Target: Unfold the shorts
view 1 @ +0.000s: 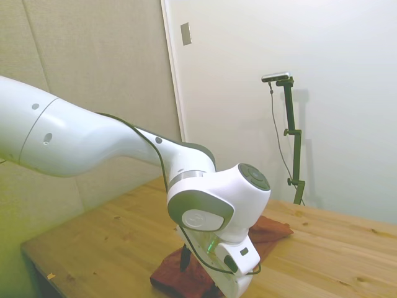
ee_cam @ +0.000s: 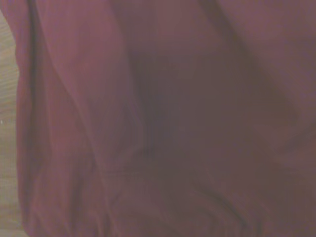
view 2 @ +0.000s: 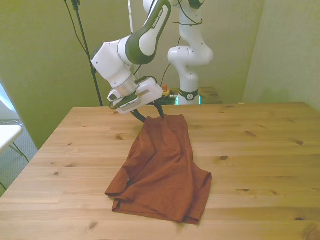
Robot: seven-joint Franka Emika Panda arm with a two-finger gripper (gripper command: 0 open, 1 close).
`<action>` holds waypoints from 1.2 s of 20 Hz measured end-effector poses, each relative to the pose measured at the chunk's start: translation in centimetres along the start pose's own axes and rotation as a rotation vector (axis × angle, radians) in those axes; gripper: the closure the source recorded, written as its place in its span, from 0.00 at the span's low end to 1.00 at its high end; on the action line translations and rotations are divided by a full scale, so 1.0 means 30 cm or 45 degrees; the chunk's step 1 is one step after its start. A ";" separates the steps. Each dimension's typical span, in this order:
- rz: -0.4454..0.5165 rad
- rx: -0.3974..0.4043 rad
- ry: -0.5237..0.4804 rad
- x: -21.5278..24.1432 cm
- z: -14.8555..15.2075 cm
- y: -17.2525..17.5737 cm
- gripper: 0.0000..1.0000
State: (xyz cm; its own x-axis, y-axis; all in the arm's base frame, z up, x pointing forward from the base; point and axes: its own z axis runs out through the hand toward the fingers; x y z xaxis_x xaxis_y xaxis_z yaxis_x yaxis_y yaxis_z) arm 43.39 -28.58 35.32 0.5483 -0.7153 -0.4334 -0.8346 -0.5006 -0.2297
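The rust-orange shorts [view 2: 165, 170] lie wrinkled and folded over themselves on the wooden desk [view 2: 260, 150], a little toward the front view's left of the desk's middle. The cloth runs from a narrow far end near the robot to a broader, doubled-up near end, where the layers curl under along the edge. Long creases run down its length.

The end effector [view 2: 149, 115] sits at the far end of the shorts. In the front view two dark fingers [view 2: 138, 115] show, spread moderately apart, one coming down just off the cloth's far corner and the other at the far edge of the fabric. Neither fingertip pinches cloth; the tips meet the dark edge of the fabric and blend into it.

In the side view the white arm [view 1: 93, 139] fills much of the frame and its wrist housing covers the middle of the shorts [view 1: 270, 230]; only a corner past the wrist and a patch below it show, and the bottom of the frame cuts off the rest. One dark finger [view 1: 185, 256] shows there, standing on or just above the cloth.

The wrist view is blurred and almost wholly filled with reddish fabric [ee_cam: 173, 123] in soft folds, with a strip of desk wood [ee_cam: 7, 148] along one side.
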 end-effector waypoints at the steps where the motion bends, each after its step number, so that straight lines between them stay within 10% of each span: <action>1: -0.001 0.000 -0.002 0.000 0.002 0.001 1.00; 24: -0.037 0.023 0.035 -0.043 -0.053 -0.025 1.00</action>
State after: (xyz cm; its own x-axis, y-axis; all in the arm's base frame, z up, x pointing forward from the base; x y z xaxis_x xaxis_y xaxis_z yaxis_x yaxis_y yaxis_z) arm 43.39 -28.05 37.44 0.5735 -0.7138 -0.4020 -0.8189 -0.5127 -0.2579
